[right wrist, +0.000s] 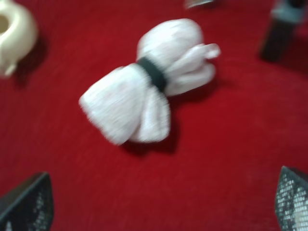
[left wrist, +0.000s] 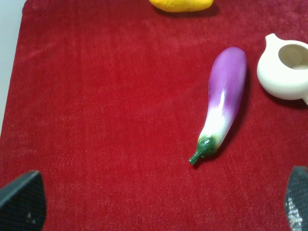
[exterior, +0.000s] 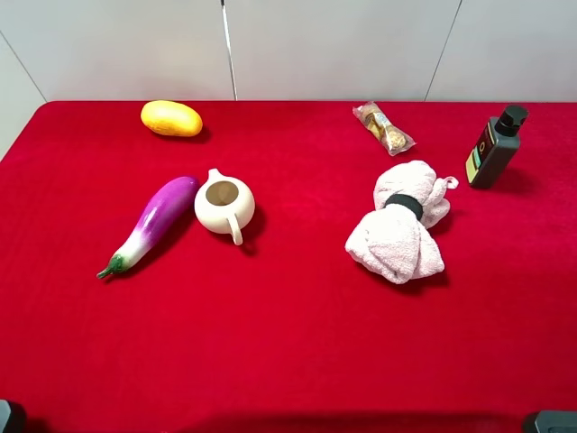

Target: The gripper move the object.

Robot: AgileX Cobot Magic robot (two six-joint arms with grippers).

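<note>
The cream-white pitcher (exterior: 224,205) stands upright on the red cloth left of centre, handle toward the front, spout toward the back. It shows at the edge of the left wrist view (left wrist: 286,67) and of the blurred right wrist view (right wrist: 14,31). My left gripper (left wrist: 159,207) is open and empty, well short of the pitcher, with only its black fingertips (left wrist: 21,202) showing. My right gripper (right wrist: 159,204) is open and empty, near the front of the table, facing the pink towel. In the high view only black bits of the arms show at the bottom corners.
A purple eggplant (exterior: 153,223) lies just left of the pitcher, almost touching it. A yellow fruit (exterior: 171,118) lies at the back left. A pink rolled towel (exterior: 401,221) lies right of centre. A wrapped sweets packet (exterior: 383,127) and a dark bottle (exterior: 494,149) are at the back right.
</note>
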